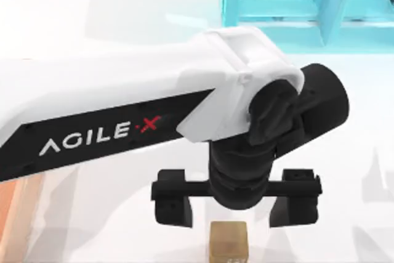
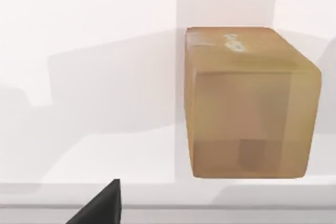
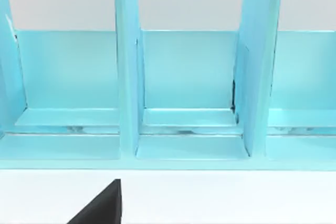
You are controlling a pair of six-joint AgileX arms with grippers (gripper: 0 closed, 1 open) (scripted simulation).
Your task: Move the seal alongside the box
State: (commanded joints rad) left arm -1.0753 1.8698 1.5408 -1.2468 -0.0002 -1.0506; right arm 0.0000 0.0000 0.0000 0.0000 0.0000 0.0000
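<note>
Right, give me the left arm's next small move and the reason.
Probably move the left gripper back and down to bring it over the seal: its fingers stand open above and forward of the block, which sits on the table ungrasped, roughly centred behind the gap.

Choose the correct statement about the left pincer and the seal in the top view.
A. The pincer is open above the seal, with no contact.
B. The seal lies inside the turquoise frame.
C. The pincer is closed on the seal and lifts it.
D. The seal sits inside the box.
A. The left pincer has its fingers spread wide, and the seal rests on the white table just below the gap, untouched by either finger.
</note>
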